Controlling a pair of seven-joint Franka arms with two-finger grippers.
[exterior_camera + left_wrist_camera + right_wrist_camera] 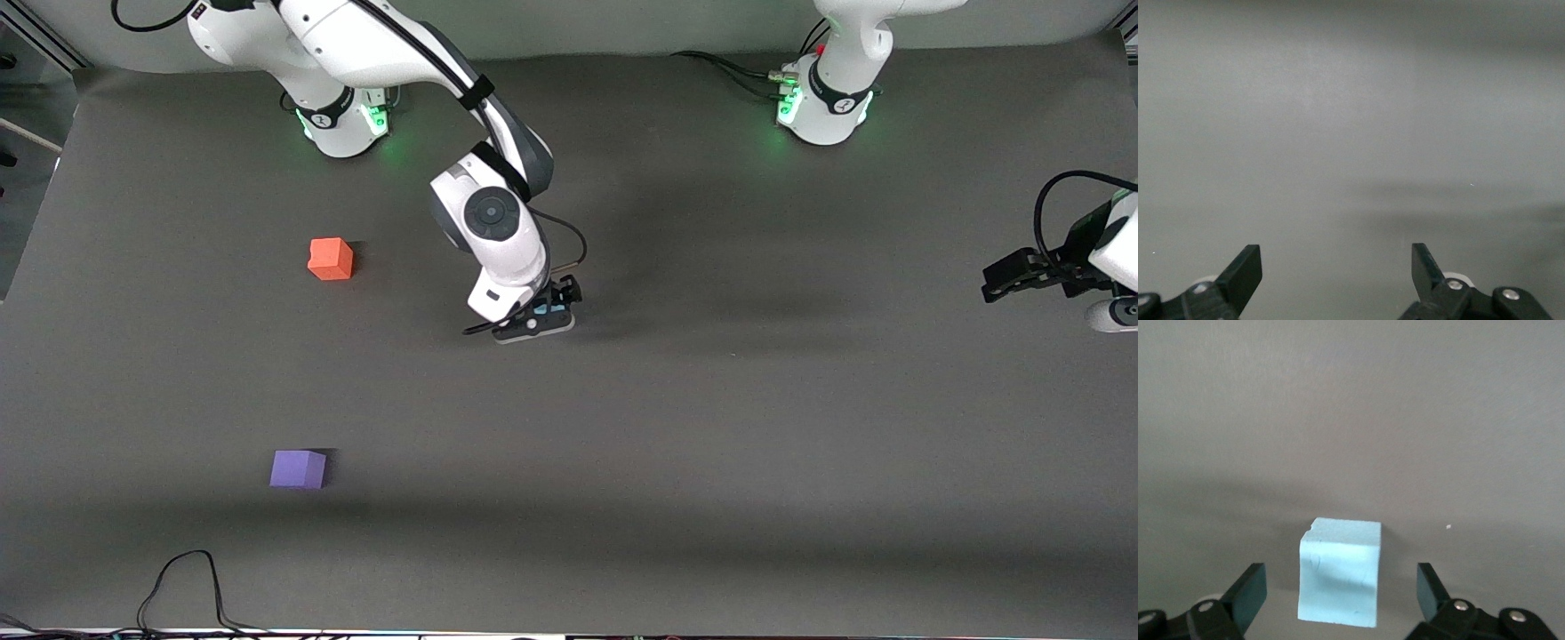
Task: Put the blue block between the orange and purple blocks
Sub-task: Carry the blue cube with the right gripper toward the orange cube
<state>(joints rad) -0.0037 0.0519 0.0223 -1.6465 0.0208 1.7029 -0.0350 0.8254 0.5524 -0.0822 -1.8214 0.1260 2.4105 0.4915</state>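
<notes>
a dark grey matte sheet covers the table (711, 444) from edge to edge, with soft, broad shadows lying across it. a thin black cable (191, 582) loops up in an arch on the table at the edge nearest the front camera, toward the right arm's end. more black cables (725, 67) trail along the table's edge by the robots' bases, near the left arm's end. a pale grey wall (622, 27) rises above that edge.
</notes>
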